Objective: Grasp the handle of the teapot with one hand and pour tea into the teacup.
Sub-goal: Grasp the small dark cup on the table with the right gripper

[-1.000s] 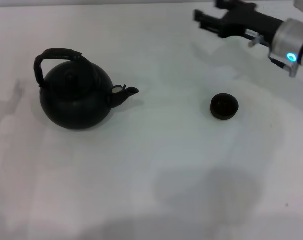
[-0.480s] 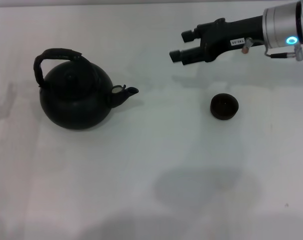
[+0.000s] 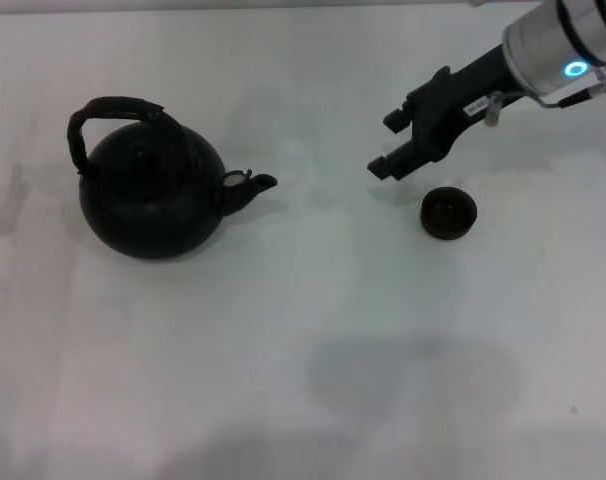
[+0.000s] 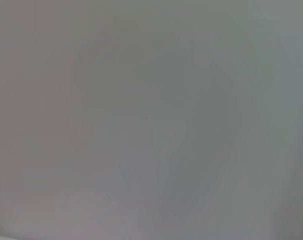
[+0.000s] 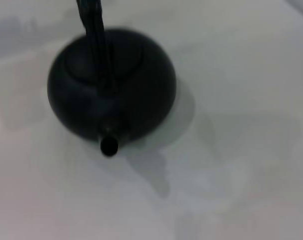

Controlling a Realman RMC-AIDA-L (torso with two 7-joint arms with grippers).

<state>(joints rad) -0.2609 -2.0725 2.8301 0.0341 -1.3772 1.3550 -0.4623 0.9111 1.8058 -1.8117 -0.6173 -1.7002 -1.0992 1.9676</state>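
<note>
Since 0.5 s earlier, the right gripper (image 3: 392,146) had swung down beside the teacup (image 3: 449,213), jaws apart, holding nothing. Head view: the teapot (image 3: 153,195) stood well apart on the table (image 3: 303,380), handle (image 3: 113,108) ungrasped; nothing poured. Left wrist view: blank. Right wrist view: the spout (image 5: 109,145) faced the camera.

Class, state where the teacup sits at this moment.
In the head view the teacup stands on the white table, right of the teapot, just below the right tool.
</note>
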